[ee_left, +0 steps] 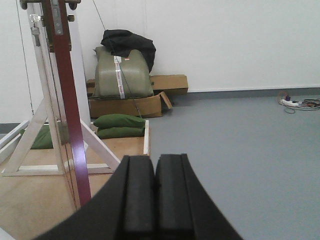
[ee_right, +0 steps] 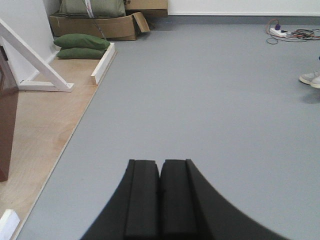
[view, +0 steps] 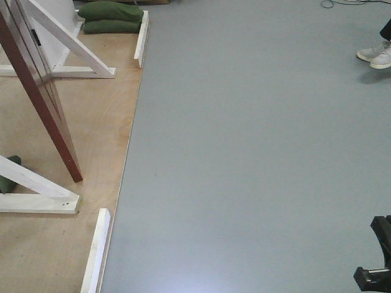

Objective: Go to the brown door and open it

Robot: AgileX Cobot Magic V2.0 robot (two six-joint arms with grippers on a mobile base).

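Much open floor (view: 244, 152) beside brown door (view: 36, 91).

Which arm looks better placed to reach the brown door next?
Probably left. The left gripper, fingers shut, faces the brown door edge close ahead on its left; the right gripper, also shut, sees only a sliver at its frame's far left.

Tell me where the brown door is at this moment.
The brown door stands at the far left of the front view, on the plywood platform between two white frame braces; both wrist views also show it on their left.
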